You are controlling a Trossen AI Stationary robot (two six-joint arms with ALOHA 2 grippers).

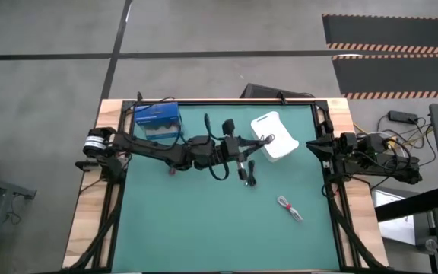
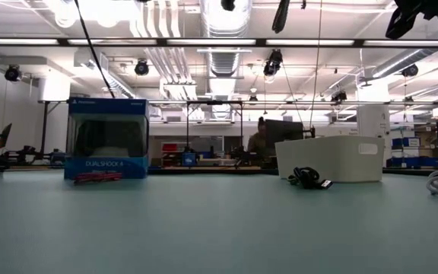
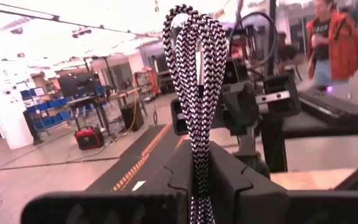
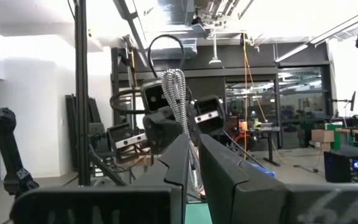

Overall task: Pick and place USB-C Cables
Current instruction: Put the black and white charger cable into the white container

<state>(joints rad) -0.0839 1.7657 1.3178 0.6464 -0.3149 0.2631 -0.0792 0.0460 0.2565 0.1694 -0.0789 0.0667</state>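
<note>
Left gripper point(image 3: 197, 180) clamped on the silver-grey braided cable point(image 3: 194, 81), held up over the table's point(image 1: 204, 228) far middle beside the white bin point(image 1: 274, 135). Light, floppy, probably slippery; best pinched mid-bundle. Right gripper point(image 4: 191, 174) closed at the right edge.

The left arm point(image 1: 173, 152) lies stretched across the far half of the green table point(image 1: 204, 228), barring passage there; the blue box point(image 1: 158, 122) stands at the far left corner; the white bin point(image 1: 274, 135) sits right of centre at the back, the black cable point(image 1: 248, 176) just before it; the white-and-red cable point(image 1: 289, 208) lies alone nearer; the near half stays open.
</note>
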